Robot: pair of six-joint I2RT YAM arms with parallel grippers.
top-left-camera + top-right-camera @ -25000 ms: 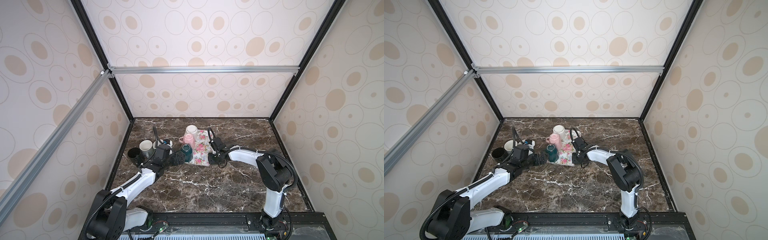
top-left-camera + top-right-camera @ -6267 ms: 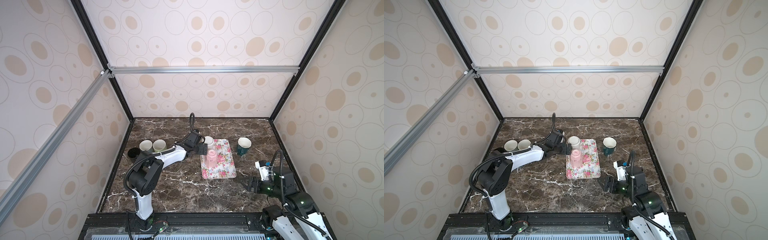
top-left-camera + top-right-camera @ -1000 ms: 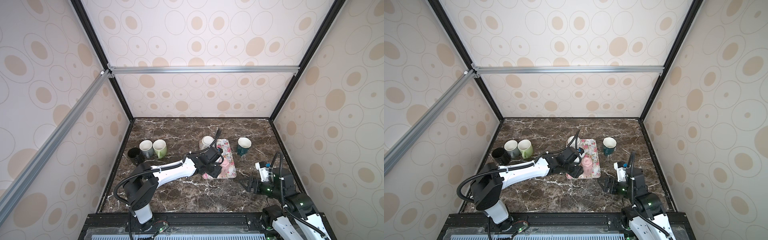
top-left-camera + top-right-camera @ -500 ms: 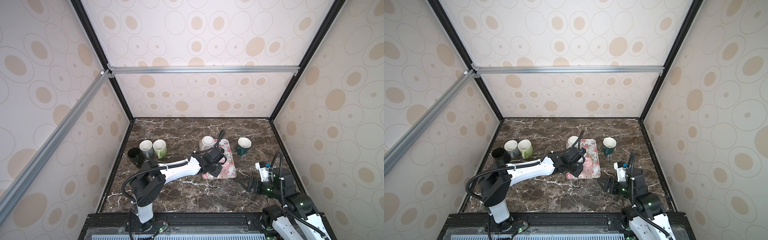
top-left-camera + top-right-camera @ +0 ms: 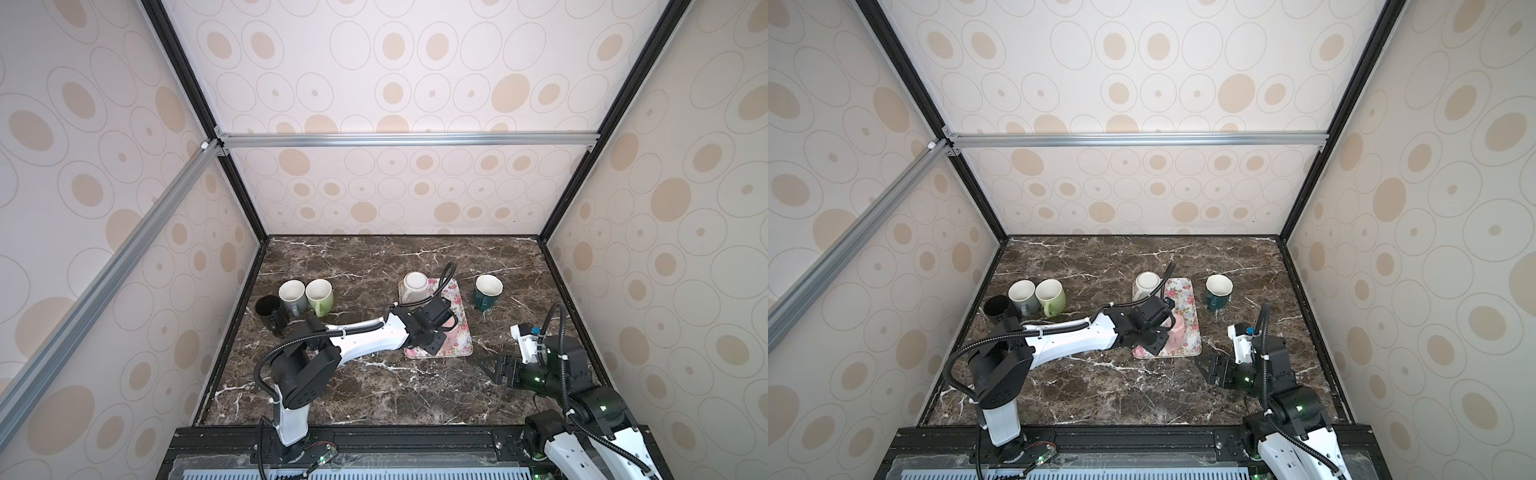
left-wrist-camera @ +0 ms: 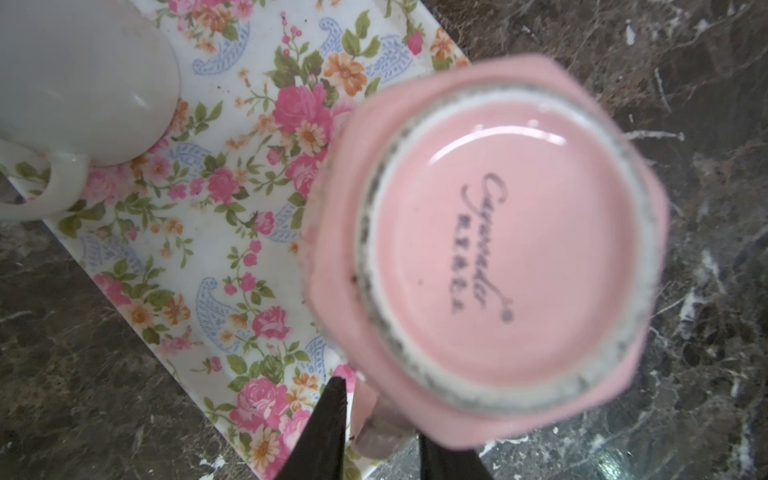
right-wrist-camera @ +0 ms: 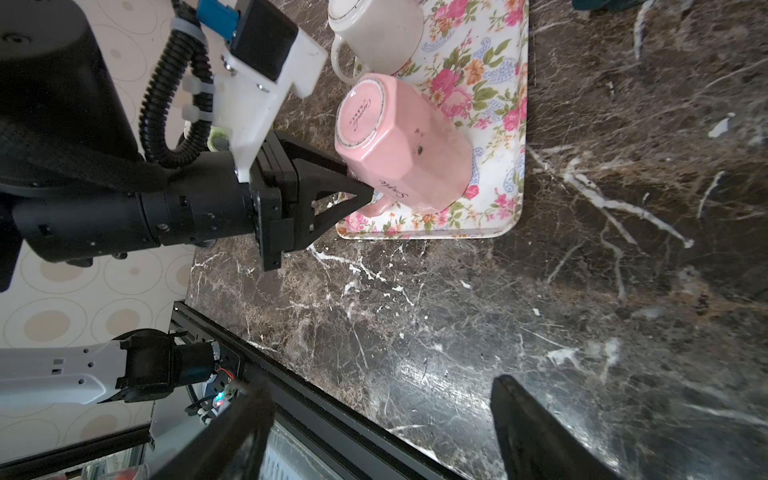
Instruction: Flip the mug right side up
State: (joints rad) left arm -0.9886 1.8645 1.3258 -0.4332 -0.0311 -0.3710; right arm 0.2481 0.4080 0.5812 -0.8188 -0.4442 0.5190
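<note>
marble table [image 5: 374,386] under both my arms. floral tray [image 5: 457,349] lies under my left gripper [image 7: 365,193] and runs on past its tips. left gripper is pinched narrow on the handle of the pink mug [image 7: 409,141]: handle btwn the two fingers, mug body just past the tips, base up, rim down on the tray end nearest my wrist. can't tell if the rim sits flat or is a bit lifted. white mug [image 5: 417,286] also base up on the tray, farther out beyond the pink one, clear of my fingers. teal mug [image 5: 487,293] upright on the marble, off the tray, well ahead of my right gripper [image 7: 384,384]. right gripper is spread wide, holding nothing, low over the marble, near the tray's corner but apart from it. grey mug [image 5: 292,296] & green mug [image 5: 320,296] just beside each other, mouths up, black mug [image 5: 270,311] next to them, all well back from my left gripper, alongside that arm's elbow.
</note>
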